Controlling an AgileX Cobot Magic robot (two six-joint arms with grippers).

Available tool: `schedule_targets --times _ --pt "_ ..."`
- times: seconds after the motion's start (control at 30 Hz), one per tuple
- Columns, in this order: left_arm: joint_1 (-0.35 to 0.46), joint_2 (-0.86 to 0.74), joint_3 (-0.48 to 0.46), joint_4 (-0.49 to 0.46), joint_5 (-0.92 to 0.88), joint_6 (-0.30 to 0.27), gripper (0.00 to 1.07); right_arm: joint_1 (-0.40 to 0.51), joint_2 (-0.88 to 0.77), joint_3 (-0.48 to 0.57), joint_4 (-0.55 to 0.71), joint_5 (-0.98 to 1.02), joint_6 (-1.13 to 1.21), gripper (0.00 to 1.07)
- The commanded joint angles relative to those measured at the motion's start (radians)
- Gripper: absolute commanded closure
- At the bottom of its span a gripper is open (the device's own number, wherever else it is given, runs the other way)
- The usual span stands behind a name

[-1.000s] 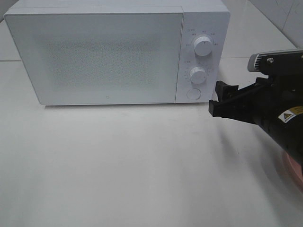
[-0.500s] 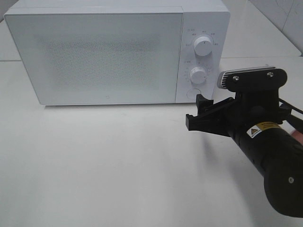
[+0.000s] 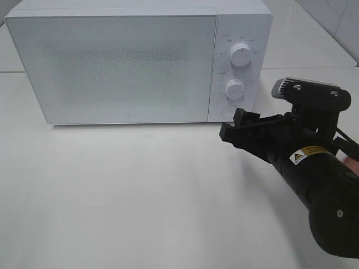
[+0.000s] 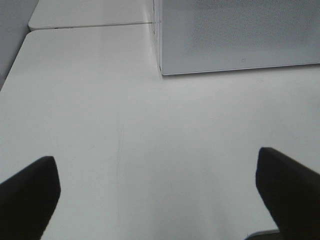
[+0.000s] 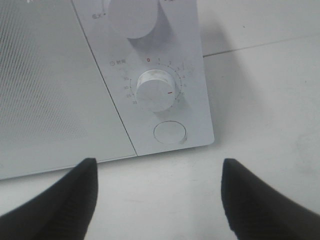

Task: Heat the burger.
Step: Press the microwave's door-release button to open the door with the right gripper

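The burger shows in none of the views, so where it lies cannot be told; only a sliver of pink shows at the edge of the high view behind the right arm. The boxy white microwave oven [image 3: 123, 67] stands at the back of the white desk [image 3: 140, 196] with its speckled door closed. The black right arm reaches in from the near right corner, slanting up and leftward, a grey wrist camera [image 3: 305, 89] on top. The right gripper [image 3: 234, 124] hovers just above the desk and points at the foot of the control panel, close in front of the round white push button [image 5: 170, 133] below the lower white dial [image 5: 156, 90]. Its jaws stand fairly wide with nothing between them. The left gripper [image 4: 155, 155] hangs over bare desk, well apart from the oven's left front corner, jaws spread wide and holding nothing.
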Motion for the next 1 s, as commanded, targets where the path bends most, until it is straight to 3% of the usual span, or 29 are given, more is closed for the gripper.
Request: schedule_targets --times 0.03,0.1,0.2,0.27,0.37,0.4,0.63,0.73,0.8,1.0 --pt "0.001 -0.019 0.003 0.0 -0.003 -0.006 0.07 0.004 -0.002 -0.008 -0.003 -0.008 0.15 0.45" --pt "0.001 -0.019 0.003 0.0 -0.003 -0.006 0.07 0.004 -0.002 -0.008 -0.003 -0.008 0.392 0.56" --pt "0.001 -0.019 0.003 0.0 -0.003 -0.006 0.07 0.004 -0.002 -0.008 -0.003 -0.008 0.444 0.59" --pt "0.001 -0.019 0.003 0.0 -0.003 -0.006 0.07 0.004 -0.002 -0.008 -0.003 -0.006 0.653 0.73" --pt "0.001 -0.019 0.003 0.0 -0.003 -0.006 0.07 0.004 -0.002 -0.008 -0.003 -0.006 0.693 0.76" --pt "0.001 -0.019 0.003 0.0 -0.003 -0.006 0.07 0.004 -0.002 -0.008 -0.003 -0.007 0.764 0.83" --pt "0.001 -0.019 0.003 0.0 -0.003 -0.006 0.07 0.004 -0.002 -0.009 -0.003 -0.001 1.064 1.06" --pt "0.001 -0.019 0.003 0.0 -0.003 -0.006 0.07 0.004 -0.002 -0.009 -0.003 0.004 1.104 1.07" --pt "0.001 -0.019 0.003 0.0 -0.003 -0.006 0.07 0.003 -0.002 -0.009 -0.005 0.047 1.254 1.07" --pt "0.001 -0.019 0.003 0.0 -0.003 -0.006 0.07 0.0 -0.002 -0.009 -0.003 0.056 1.294 1.07"
